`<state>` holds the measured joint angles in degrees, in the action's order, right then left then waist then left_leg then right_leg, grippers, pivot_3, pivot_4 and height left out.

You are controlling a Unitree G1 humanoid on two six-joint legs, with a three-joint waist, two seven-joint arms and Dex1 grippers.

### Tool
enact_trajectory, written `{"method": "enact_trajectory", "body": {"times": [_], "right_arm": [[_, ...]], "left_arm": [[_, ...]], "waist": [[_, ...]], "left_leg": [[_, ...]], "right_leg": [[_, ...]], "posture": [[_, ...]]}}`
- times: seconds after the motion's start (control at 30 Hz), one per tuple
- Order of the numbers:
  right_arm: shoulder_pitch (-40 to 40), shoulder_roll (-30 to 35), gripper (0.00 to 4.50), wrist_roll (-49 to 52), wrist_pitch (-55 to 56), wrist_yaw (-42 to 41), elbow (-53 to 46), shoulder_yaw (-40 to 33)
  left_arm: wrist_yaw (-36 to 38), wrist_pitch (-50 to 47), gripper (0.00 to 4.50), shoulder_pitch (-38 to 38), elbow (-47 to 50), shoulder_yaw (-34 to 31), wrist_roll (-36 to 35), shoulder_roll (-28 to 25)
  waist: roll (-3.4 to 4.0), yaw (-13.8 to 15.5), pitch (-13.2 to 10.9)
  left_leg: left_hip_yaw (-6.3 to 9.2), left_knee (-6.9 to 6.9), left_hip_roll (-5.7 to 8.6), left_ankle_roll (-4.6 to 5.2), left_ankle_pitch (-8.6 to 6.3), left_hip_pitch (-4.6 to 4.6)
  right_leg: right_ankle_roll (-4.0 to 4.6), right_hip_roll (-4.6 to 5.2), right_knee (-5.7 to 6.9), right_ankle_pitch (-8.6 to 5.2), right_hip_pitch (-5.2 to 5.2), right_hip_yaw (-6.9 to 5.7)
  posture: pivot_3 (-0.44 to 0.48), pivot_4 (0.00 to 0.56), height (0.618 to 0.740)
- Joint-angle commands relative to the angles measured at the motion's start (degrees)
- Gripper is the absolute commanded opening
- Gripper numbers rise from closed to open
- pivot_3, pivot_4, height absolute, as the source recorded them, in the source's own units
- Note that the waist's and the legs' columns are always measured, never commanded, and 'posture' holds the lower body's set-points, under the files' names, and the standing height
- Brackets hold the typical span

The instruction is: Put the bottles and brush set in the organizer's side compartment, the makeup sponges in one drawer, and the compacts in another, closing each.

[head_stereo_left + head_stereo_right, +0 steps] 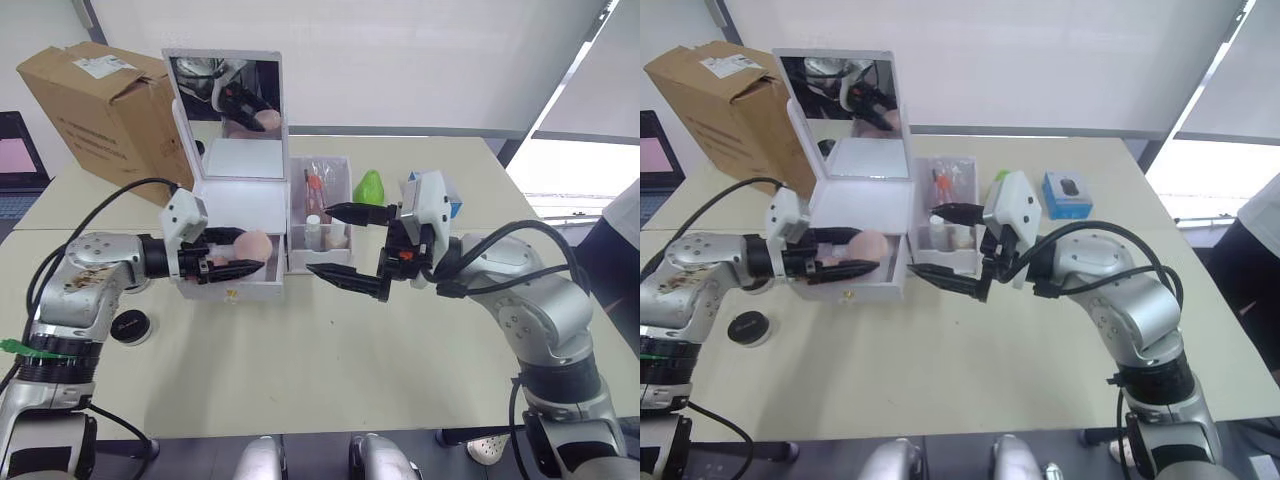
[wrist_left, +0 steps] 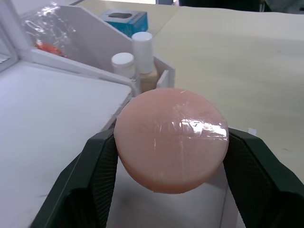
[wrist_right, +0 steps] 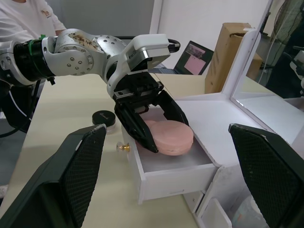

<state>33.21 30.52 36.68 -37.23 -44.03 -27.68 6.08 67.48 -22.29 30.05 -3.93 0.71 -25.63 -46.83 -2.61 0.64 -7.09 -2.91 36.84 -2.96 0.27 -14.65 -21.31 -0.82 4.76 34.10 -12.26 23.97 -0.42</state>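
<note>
The bottles (image 2: 142, 59) and brush set (image 1: 318, 188) already stand in the side compartment (image 1: 320, 215) of the organizer (image 1: 240, 200). The left tool (image 3: 152, 121) pinches a pink makeup sponge (image 3: 167, 135) just above the open top drawer (image 3: 171, 166). Two compacts wait on the bench (image 1: 330, 360) beside the organizer. The right tool (image 1: 345, 243) is spread wide, holding nothing.

The organizer (image 1: 240, 200) stands mid-tabletop (image 1: 330, 360), its side compartment (image 1: 320, 215) on its right holding the bottles (image 2: 142, 59) and brush set (image 1: 316, 185). A makeup sponge (image 3: 166, 135) sits over the open upper drawer (image 3: 171, 173). Two compacts lie left of the organizer, a cardboard box (image 1: 105, 105) behind-left.
</note>
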Motion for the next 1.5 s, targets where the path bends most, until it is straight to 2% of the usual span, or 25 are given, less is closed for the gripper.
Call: {"method": "enact_trajectory", "body": {"times": [0.03, 0.37, 0.43, 0.53, 0.8, 0.97, 1.07, 1.17, 1.27, 1.33, 1.47, 1.5], "right_arm": [[0.47, 0.49, 4.50, 0.21, -0.01, 0.99, -2.33, -1.77], [0.05, 0.67, 4.50, 0.54, -0.22, 2.03, -3.04, -1.88], [0.05, 0.68, 4.50, 0.44, -0.17, 2.16, -2.97, -1.81], [-0.01, 0.69, 4.50, 0.47, -0.16, 2.39, -2.93, -1.93], [-0.31, 0.66, 4.50, 0.58, 0.06, 2.42, -2.80, -1.92], [-0.61, 0.59, 4.50, 0.51, 0.10, 2.63, -2.91, -1.82], [-1.24, 0.66, 4.50, 0.52, 0.17, 2.81, -3.24, -1.95], [-1.63, 0.69, 4.50, 0.51, 0.32, 2.88, -3.44, -2.01], [-1.83, 0.62, 4.50, 0.50, 0.51, 2.87, -3.45, -2.01], [-1.79, 0.54, 4.50, 0.45, 0.60, 2.84, -3.41, -1.95], [-1.58, 0.44, 4.50, 0.38, 0.57, 2.88, -3.43, -1.84], [-1.54, 0.52, 4.50, 0.44, 0.48, 2.86, -3.51, -1.90]], "left_arm": [[0.72, 1.13, 2.96, 1.78, -0.41, -0.45, 1.21, -0.09], [0.44, 0.01, 2.96, 2.48, -0.78, -1.03, 1.33, 1.57], [-0.47, -0.49, 3.66, 2.81, -0.91, -1.60, 1.16, 2.17], [-0.27, -1.72, 4.48, 2.94, -0.55, -2.16, 0.62, 1.87], [2.33, -5.01, 4.48, 3.14, 1.59, -7.02, -2.98, -2.44], [6.34, -9.66, 4.48, 0.06, 4.16, -11.79, -7.46, -8.59], [10.21, -14.54, 3.91, -7.48, 7.89, -16.10, -11.32, -13.62], [12.99, -15.26, 2.97, -16.23, 11.40, -18.43, -11.82, -16.72], [12.15, -13.79, 1.95, -20.37, 13.01, -18.69, -10.81, -16.27], [10.83, -11.91, 1.41, -21.16, 12.52, -17.66, -9.39, -14.99], [8.35, -8.81, 0.03, -21.43, 11.23, -15.56, -6.77, -12.49], [7.31, -8.00, 0.01, -20.80, 10.84, -14.91, -5.96, -11.66]], "waist": [[-0.01, -0.02, 0.01], [-0.02, 0.05, 0.02], [-0.02, 0.03, 0.02], [-0.03, 0.02, 0.02], [-0.03, -0.05, 0.02], [-0.02, -0.16, 0.01], [0.12, -0.41, -0.06], [0.31, -0.57, -0.18], [0.32, -0.16, -0.23], [0.32, 0.20, -0.25], [0.32, 0.41, -0.25], [0.32, 0.40, -0.24]], "left_leg": [[0.01, 0.00, 0.00, 0.00, 0.00, 0.00], [0.05, 0.01, 0.00, 0.01, 0.01, 0.00], [0.06, 0.01, 0.00, 0.02, 0.01, 0.01], [0.08, 0.01, 0.00, 0.02, 0.01, 0.01], [0.17, 0.03, 0.00, 0.03, 0.02, 0.10], [0.15, 0.03, 0.00, 0.03, 0.02, 0.12], [0.15, 0.01, 0.00, 0.03, 0.02, 0.19], [0.11, 0.00, -0.02, 0.03, 0.01, 0.22], [0.05, 0.00, -0.05, 0.02, 0.01, 0.18], [0.03, 0.00, -0.05, 0.01, 0.00, 0.18], [-0.15, 0.00, -0.04, 0.01, 0.00, 0.13], [-0.15, 0.00, -0.04, 0.01, 0.00, 0.12]], "right_leg": [[0.00, -0.01, 0.01, 0.00, 0.00, 0.00], [-0.02, -0.04, 0.00, 0.01, -0.02, 0.05], [-0.02, -0.05, 0.01, 0.01, -0.02, 0.06], [-0.03, -0.09, 0.00, 0.01, -0.02, 0.09], [-0.06, -0.37, 0.01, 0.02, 0.01, 0.46], [-0.05, -0.37, 0.02, 0.02, 0.05, 0.51], [-0.05, -0.41, 0.03, 0.01, 0.07, 0.59], [-0.02, -0.40, 0.03, -0.01, 0.13, 0.62], [-0.01, -0.35, 0.00, -0.02, 0.21, 0.60], [-0.01, -0.31, -0.05, -0.03, 0.29, 0.57], [-0.01, -0.20, -0.05, -0.04, 0.27, 0.58], [-0.01, -0.21, -0.04, -0.04, 0.24, 0.59]], "posture": [[0.000, 0.150, 0.740], [0.000, 0.150, 0.740], [0.000, 0.150, 0.740], [0.000, 0.150, 0.740], [0.000, 0.150, 0.740], [0.000, 0.150, 0.740], [0.000, 0.150, 0.740], [0.000, 0.150, 0.740], [0.000, 0.150, 0.740], [0.000, 0.150, 0.740], [0.000, 0.150, 0.740], [0.000, 0.150, 0.740]]}}
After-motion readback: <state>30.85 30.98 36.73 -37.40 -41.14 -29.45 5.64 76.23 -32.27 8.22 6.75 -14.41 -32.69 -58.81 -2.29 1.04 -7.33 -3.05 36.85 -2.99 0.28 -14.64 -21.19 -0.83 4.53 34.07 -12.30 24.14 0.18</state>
